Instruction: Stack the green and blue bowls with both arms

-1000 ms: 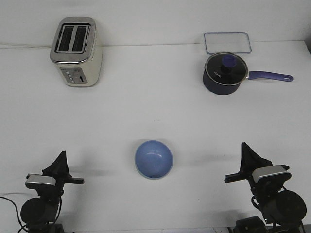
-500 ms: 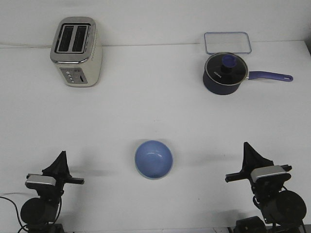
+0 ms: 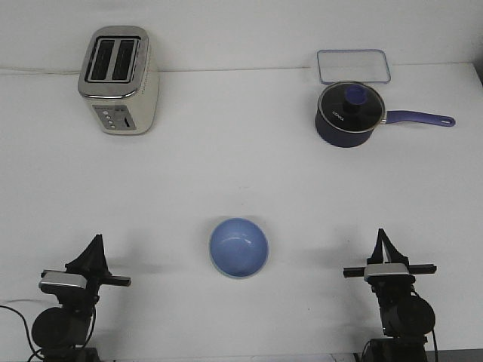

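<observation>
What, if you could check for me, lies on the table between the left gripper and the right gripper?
In the front view, the blue bowl sits between the left gripper and the right gripper, apart from both; the rest is bare white table.

A blue bowl point(image 3: 238, 247) sits upright near the front edge of a white worktop point(image 3: 226, 166), midway between the left gripper point(image 3: 93, 253) and right gripper point(image 3: 383, 243), each well apart from it. A toaster point(image 3: 118, 80) stands toward the back-left corner; a lidded saucepan point(image 3: 350, 114) and clear tray point(image 3: 353, 66) occupy the back-right.
</observation>
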Tool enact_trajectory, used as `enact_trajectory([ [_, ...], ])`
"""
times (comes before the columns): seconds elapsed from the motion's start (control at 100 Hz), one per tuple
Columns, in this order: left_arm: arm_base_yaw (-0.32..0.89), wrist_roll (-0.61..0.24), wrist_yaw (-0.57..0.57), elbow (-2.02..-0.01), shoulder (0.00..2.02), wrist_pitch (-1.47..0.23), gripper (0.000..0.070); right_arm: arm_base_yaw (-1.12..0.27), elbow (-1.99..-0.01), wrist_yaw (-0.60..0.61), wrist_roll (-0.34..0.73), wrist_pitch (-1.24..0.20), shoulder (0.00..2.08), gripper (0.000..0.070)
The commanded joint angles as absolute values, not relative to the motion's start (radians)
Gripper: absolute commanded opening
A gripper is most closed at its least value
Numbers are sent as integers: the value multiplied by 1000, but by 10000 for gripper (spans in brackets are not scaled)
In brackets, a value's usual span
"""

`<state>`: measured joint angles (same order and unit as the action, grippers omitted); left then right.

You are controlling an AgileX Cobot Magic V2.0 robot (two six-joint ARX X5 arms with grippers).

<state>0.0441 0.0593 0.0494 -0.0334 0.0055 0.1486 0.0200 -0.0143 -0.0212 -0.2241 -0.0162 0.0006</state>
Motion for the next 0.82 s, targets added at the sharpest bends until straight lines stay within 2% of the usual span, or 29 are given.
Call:
enact_trajectory([
  [0.0,46,63,49,-14,5,159,15,19,-13,-15,-242,-47,1,0],
  [0.15,46,63,49,-14,5,160,15,17,-13,-20,-286,-74,1,0],
  [0.48,46,63,49,-14,5,158,15,17,-13,-26,-285,7,1,0],
  [0.81,46,63,49,-14,5,159,15,17,-13,-26,-285,10,1,0],
])
